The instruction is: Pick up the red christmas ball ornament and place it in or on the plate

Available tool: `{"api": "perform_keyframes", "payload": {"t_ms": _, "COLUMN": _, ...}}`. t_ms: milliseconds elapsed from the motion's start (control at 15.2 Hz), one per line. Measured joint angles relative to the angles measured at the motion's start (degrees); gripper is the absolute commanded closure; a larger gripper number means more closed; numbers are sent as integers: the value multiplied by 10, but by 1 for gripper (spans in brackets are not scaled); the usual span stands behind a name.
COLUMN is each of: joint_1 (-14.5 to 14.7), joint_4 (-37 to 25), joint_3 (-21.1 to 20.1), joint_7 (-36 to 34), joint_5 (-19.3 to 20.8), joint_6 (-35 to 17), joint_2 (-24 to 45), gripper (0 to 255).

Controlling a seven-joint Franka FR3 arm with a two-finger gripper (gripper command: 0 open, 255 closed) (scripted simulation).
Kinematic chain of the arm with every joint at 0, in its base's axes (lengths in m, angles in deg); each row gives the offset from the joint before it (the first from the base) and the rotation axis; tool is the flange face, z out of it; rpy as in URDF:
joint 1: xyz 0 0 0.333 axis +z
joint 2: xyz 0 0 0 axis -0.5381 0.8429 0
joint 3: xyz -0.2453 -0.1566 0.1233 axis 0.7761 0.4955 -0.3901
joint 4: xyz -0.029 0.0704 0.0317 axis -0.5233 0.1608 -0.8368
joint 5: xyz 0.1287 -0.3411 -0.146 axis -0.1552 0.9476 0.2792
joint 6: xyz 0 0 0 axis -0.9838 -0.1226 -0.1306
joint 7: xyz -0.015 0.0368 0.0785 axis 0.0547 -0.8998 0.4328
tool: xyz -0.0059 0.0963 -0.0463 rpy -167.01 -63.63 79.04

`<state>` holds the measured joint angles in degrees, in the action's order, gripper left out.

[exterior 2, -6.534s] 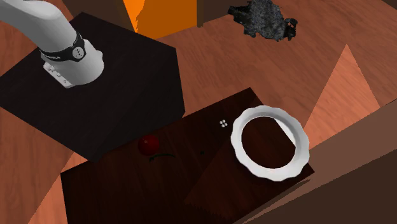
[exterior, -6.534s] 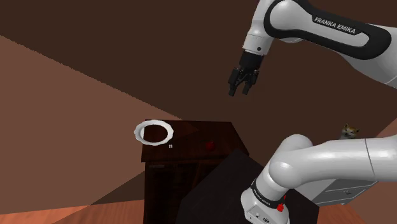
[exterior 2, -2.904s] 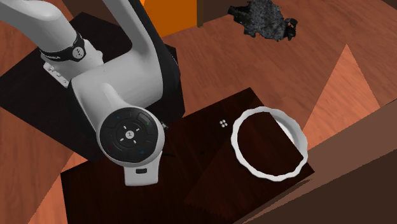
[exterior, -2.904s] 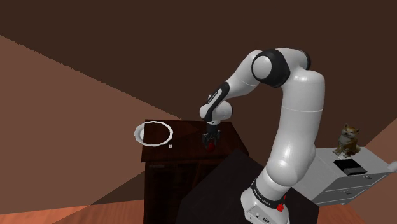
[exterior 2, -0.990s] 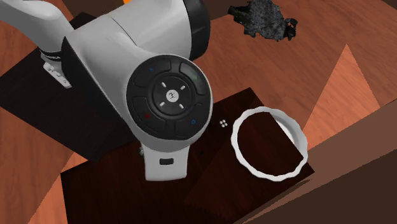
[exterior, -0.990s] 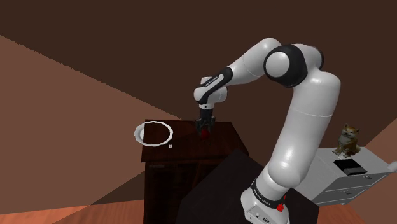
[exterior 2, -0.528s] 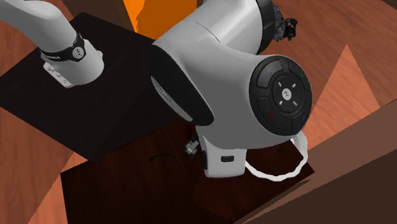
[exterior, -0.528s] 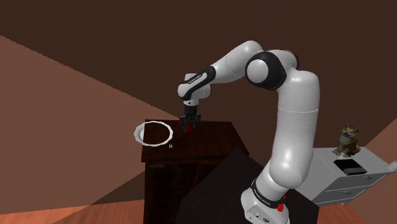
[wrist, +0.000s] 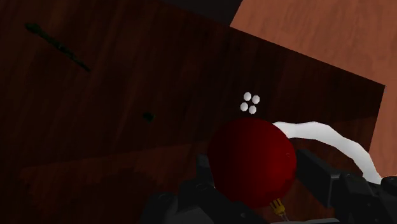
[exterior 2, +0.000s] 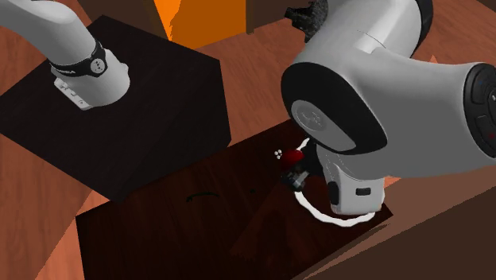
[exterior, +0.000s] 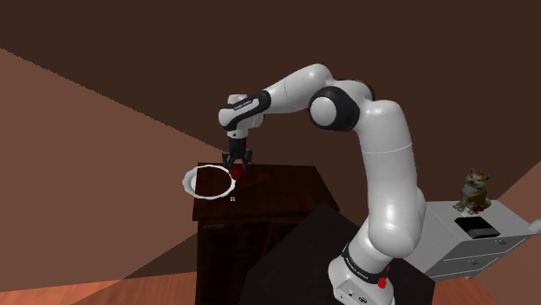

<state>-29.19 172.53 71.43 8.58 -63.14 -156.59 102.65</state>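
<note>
1. We find the tool (exterior: 237, 163) pointing downward at the end of the white arm (exterior: 386, 173). Its two black fingers (wrist: 316, 173) are closed part-way, one pressed against each side of the red ball ornament (wrist: 252, 162). The tool has hold of the ornament and of nothing else.
2. The ornament hangs in the tool's clasp, raised clear of the surface (exterior: 282, 186), which is the dark wooden top of a cabinet (exterior: 225, 251). A small yellowish cap (wrist: 277, 206) shows on the ornament's side nearest the tool's palm.
3. The plate (exterior: 185, 180) is a white ring with a wavy rim, lying flat on the surface beneath the tool.
   - In the shoulder view the tool hangs over the part of the rim nearest the arm.
   - In the wrist view the rim curves past just beside the ornament.
   - We cannot tell whether the ornament stands inside or outside the rim's line.
4. Four small white dots (wrist: 250, 103) sit in a tight cluster on the surface, just beyond the ornament as seen from the tool. They are near the plate's rim but apart from it.
5. A thin dark curved mark (exterior 2: 199, 195) lies on the surface well apart from the tool, on the side toward the stand.
6. The stand (exterior 2: 143, 103) is a black box carrying the arm's base. It is set against the cabinet, behind the tool.
7. A dog figurine (exterior: 473, 186) sits on a white drawer unit (exterior: 477, 247), far from the tool and beyond the stand.
</note>
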Motion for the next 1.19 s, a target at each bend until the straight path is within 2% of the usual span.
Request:
{"api": "perform_keyframes", "payload": {"t_ms": 264, "joint_1": 9, "joint_4": -140, "joint_3": -10, "joint_7": -30, "joint_5": -2, "joint_6": 57, "joint_2": 80, "gripper": 255}}
{"api": "perform_keyframes", "payload": {"t_ms": 594, "joint_1": 14, "joint_4": -379, "joint_3": -21, "joint_7": -68, "joint_5": -3, "joint_6": 156, "joint_2": 215, "gripper": 255}}
{"api": "perform_keyframes", "payload": {"t_ms": 792, "joint_1": 15, "joint_4": -412, "joint_3": -22, "joint_7": -72, "joint_5": -3, "joint_6": 162, "joint_2": 242, "gripper": 255}}
{"api": "perform_keyframes", "payload": {"t_ms": 1188, "joint_1": 15, "joint_4": -414, "joint_3": -23, "joint_7": -70, "joint_5": -4, "joint_6": 138, "joint_2": 268, "gripper": 255}}
